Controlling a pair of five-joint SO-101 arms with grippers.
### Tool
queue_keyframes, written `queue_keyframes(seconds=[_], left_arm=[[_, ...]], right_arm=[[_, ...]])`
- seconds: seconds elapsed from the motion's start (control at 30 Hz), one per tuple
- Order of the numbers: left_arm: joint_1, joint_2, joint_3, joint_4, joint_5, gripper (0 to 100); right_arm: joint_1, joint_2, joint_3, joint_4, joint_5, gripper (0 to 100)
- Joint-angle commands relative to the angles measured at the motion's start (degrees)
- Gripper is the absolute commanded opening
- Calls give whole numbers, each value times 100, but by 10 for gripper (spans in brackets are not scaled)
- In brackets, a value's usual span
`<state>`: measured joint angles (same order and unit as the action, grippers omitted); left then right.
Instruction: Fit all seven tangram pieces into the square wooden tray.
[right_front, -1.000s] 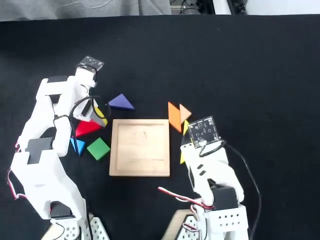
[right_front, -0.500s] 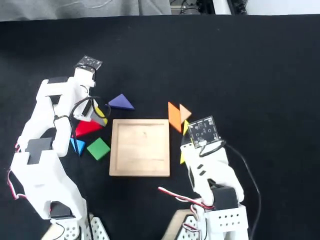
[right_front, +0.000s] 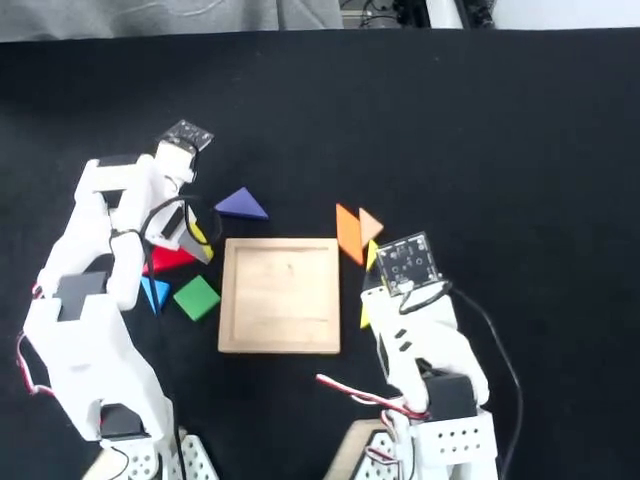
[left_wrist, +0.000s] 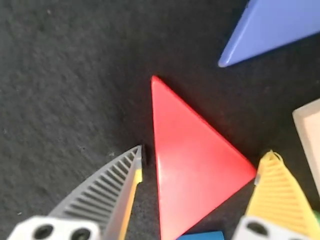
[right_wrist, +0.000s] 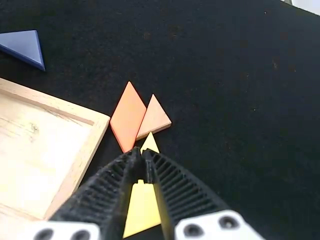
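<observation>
The square wooden tray (right_front: 279, 294) lies empty between the two arms. My left gripper (left_wrist: 205, 152) is open and straddles the red triangle (left_wrist: 187, 165), one finger on each side of it on the cloth. In the high view this gripper (right_front: 192, 234) sits just off the tray's far left corner, partly covering the red triangle (right_front: 166, 260). My right gripper (right_wrist: 141, 152) is shut and hovers over the yellow triangle (right_wrist: 142, 210), which lies flat beside the tray's right rim (right_wrist: 92, 135).
A purple-blue triangle (right_front: 242, 205) lies beyond the tray's far left corner. A green square (right_front: 197, 297) and a small blue triangle (right_front: 155, 292) lie left of the tray. An orange parallelogram (right_front: 348, 232) and a pale orange triangle (right_front: 371, 224) touch at the far right corner.
My left gripper has shifted a little toward the tray and now covers more of the red triangle. The right arm and the other pieces have kept still.
</observation>
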<state>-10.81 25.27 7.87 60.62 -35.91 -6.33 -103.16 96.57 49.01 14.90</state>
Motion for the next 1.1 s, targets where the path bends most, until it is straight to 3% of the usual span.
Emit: queue_keyframes(seconds=[0.0,0.17,0.37,0.57,0.77,0.93,1.07], left_arm=[[84,404,-690,440,-35,350],[31,774,-1235,800,0,336],[75,756,-1253,835,9,195],[75,571,-1253,862,18,185],[101,-369,-1578,1635,510,185],[488,-1319,-1789,2769,1327,185],[804,-1811,-1727,3147,1811,185]], right_arm=[[62,-382,4,132,35,12],[62,-382,4,132,35,12],[62,-382,4,132,35,12],[62,-382,4,132,35,12],[62,-382,4,132,44,12],[62,-382,4,132,44,12],[62,-382,4,132,44,12]])
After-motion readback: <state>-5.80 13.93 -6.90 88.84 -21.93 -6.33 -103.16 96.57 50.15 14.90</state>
